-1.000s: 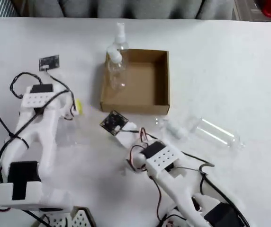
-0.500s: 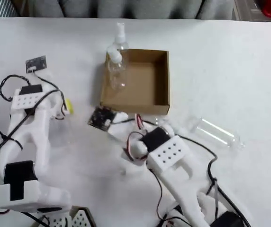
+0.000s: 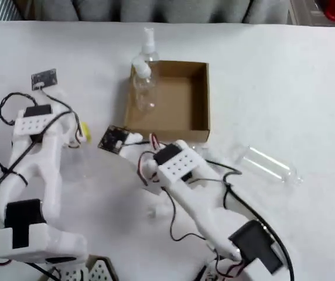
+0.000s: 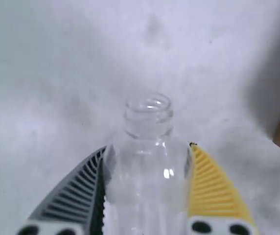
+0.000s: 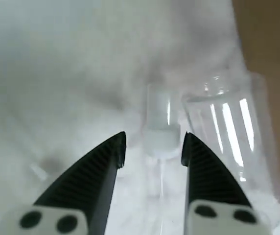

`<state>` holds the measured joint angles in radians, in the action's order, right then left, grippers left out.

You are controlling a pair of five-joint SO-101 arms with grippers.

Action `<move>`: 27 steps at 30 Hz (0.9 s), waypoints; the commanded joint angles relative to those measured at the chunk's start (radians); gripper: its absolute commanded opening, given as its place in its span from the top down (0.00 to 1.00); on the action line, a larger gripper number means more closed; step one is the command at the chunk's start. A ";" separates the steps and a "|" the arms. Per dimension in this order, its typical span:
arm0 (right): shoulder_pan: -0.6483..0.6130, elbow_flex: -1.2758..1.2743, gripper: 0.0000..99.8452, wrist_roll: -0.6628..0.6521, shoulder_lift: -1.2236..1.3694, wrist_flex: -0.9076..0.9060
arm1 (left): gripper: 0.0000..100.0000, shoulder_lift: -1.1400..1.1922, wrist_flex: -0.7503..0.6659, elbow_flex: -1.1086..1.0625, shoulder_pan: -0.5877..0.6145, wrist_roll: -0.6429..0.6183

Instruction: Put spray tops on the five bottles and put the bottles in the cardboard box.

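Left gripper (image 4: 148, 149) has its fingers clamped on the clear plastic bottle with a bare open neck (image 4: 148, 110); right gripper (image 5: 153, 139) is spread wide around the white spray top (image 5: 162, 125) lying on the white counter (image 5: 57, 63); brown cardboard box (image 3: 166, 129) sits at its one o'clock; a skewed pinch could well flick that top away.

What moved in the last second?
The right gripper swung left along the front of the cardboard box, toward the left gripper. The left gripper, shut on an uncapped bottle, shifted a little left at first, then held. The box, the bottle in it, the one behind it and the bottle lying on the table stayed put.
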<state>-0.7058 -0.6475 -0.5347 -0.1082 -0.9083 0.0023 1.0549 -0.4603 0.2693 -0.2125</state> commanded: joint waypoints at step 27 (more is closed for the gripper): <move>0.053 0.101 0.85 -0.058 0.171 0.067 | 0.98 -0.054 -0.021 0.026 0.005 0.000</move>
<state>-0.6751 -0.5953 -0.5915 0.0683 -0.8562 0.0023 1.0549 -0.4603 0.2693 -0.2125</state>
